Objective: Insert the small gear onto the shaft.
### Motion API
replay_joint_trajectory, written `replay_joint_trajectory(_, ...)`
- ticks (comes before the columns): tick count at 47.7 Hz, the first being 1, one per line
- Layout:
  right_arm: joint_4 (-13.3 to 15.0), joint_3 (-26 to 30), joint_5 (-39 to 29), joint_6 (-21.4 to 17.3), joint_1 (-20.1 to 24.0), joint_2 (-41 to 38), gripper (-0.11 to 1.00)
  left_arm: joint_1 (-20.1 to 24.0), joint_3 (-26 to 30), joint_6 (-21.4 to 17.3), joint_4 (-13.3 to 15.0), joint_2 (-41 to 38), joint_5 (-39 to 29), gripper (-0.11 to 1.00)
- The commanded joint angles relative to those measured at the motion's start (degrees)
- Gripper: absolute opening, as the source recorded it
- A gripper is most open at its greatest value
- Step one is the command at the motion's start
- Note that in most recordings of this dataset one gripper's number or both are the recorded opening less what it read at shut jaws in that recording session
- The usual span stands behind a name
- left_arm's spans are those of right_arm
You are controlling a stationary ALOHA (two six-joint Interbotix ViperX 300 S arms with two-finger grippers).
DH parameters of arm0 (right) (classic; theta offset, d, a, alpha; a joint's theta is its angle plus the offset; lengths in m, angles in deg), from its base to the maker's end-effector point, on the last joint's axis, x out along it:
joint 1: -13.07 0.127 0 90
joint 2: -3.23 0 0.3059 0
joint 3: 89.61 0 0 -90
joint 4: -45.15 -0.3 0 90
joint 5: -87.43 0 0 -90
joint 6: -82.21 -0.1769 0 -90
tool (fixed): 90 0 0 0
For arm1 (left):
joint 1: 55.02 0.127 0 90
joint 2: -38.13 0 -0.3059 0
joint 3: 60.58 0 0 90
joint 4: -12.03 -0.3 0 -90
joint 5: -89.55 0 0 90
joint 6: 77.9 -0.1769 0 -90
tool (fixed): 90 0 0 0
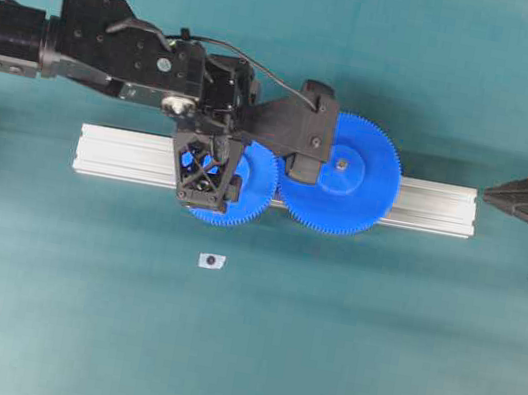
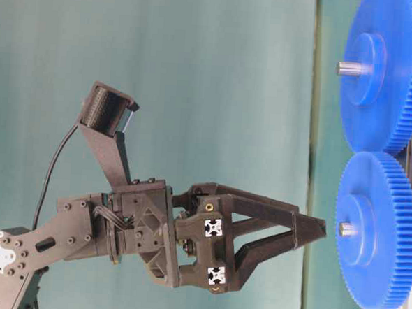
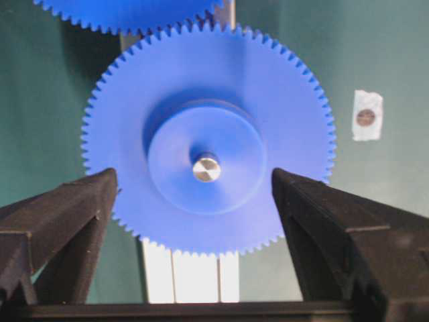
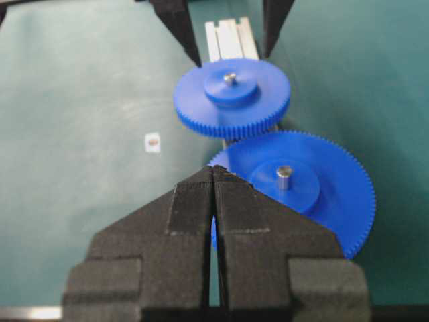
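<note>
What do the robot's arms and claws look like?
Both arms are black. The left arm is blocky, dotted with little screws, and a thin black cable loops along it. Its gripper has two long fingers that taper to points, a lattice-patterned frame, and two small black-and-white square markers. The right gripper has chunky, wedge-shaped black fingers with a rough, grainy surface.

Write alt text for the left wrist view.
A small blue gear sits on a metal shaft whose tip shows through its hub, with the open left gripper just short of it, one finger at each side. Behind lie an aluminium rail, the larger gear's edge and a small white tag.
</note>
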Motion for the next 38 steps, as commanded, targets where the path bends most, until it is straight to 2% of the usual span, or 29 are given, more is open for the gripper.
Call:
replay_joint_trajectory(1, 0.1, 1.0, 0.3, -0.5, -0.2, -0.4, 0.01, -0.5, 1.5, 0.2, -0.3, 2.4, 0.3, 0.88)
replay_joint_trajectory(38, 0.0, 0.7, 0.3, -0.5, -0.2, -0.3, 0.01, -3.1, 2.9, 2.9, -0.3, 7.4, 0.2, 0.88)
